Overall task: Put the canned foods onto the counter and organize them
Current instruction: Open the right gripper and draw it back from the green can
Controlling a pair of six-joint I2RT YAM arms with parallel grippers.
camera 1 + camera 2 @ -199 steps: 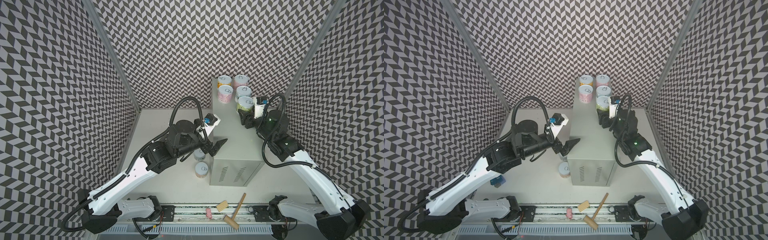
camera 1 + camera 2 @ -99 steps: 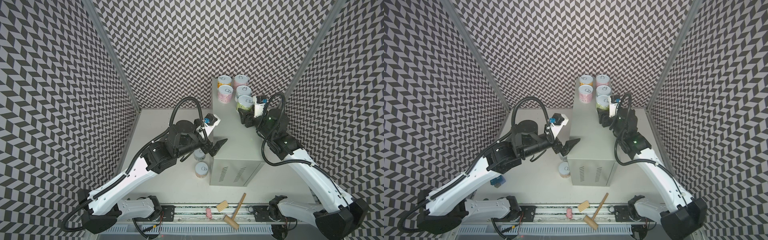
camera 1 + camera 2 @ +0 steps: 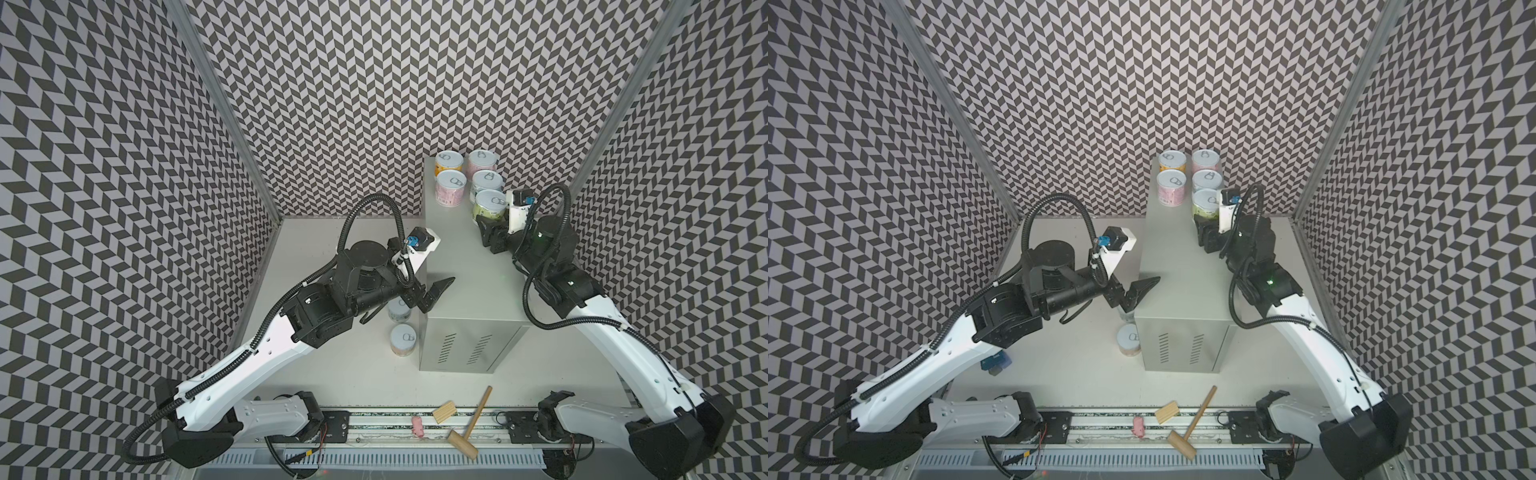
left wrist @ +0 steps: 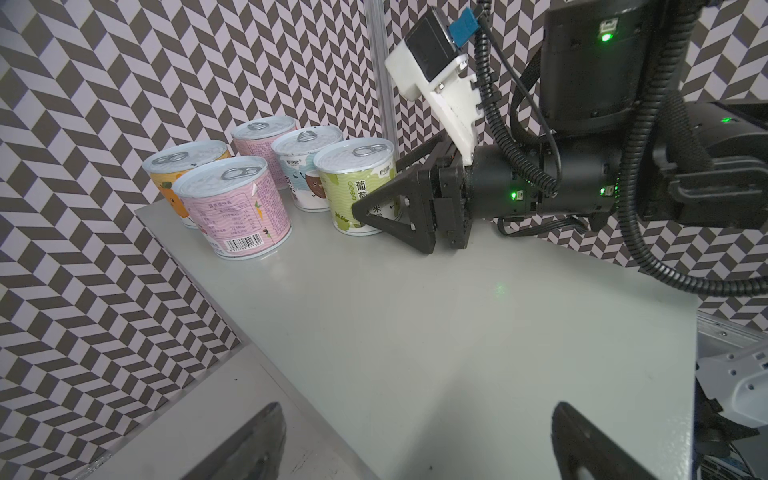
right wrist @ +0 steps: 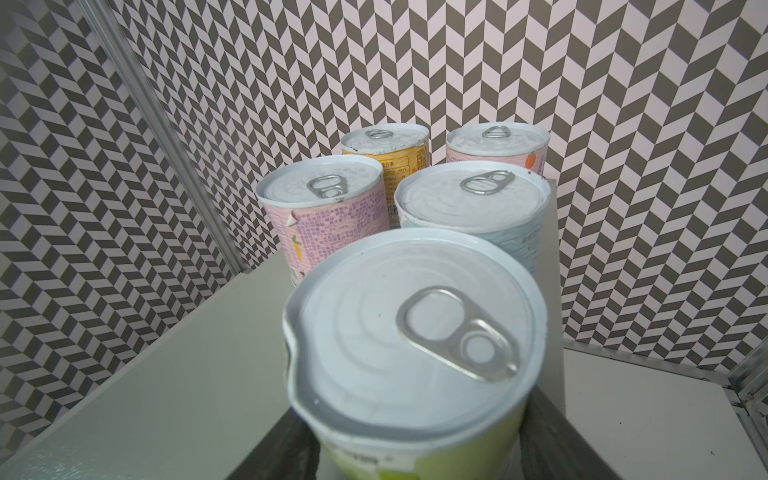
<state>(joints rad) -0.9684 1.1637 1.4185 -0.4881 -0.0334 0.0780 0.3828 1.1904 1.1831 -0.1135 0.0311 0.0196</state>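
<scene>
Right claw (image 4: 379, 189): jaws clamped low on the sides of a short green-labelled can with a silver pull-tab lid (image 4: 357, 174). The can is upright, with its base at the flat top of the tall pale grey metal cabinet (image 4: 415, 311), i.e. the counter. Can't tell if it's fully seated.

Labels, left wrist view:
- Green can: big characters 葡萄 run down the label, with grape drawings near the bottom. The brand mark under the rim is too small to read.
- Straight past the claw's tips, right against the held can: a light-blue-labelled can (image 4: 305, 174) with a coconut picture; its characters are partly hidden.
- Past that: a pink-labelled can (image 4: 262, 137), no legible text.
- Off to one side of the tips: a pink can with a barcode (image 4: 237, 203), a block of small Chinese print and a carrot drawing.
- Behind that: a yellow-orange can (image 4: 183, 166) with an orange cartoon fruit.

All five stand upright with tabs up, in a two-wide block at the cabinet's far end.

Right arm: the white forearm climbs from the near base. The black wrist is level and the claw lies horizontal just over the cabinet top, tips aimed at the back wall.

Left claw (image 3: 436, 293): jaws spread wide, nothing in them. It lies horizontal with the elbow raised. One finger is over the cabinet's side edge and the other hangs off it.

Directly under this claw on the white tabletop (image 3: 353, 374) is a partly hidden can (image 3: 399, 309), label unreadable. A pale-labelled can (image 3: 403, 337) stands just beside it, close to the cabinet's side. No text on it resolves.
</scene>
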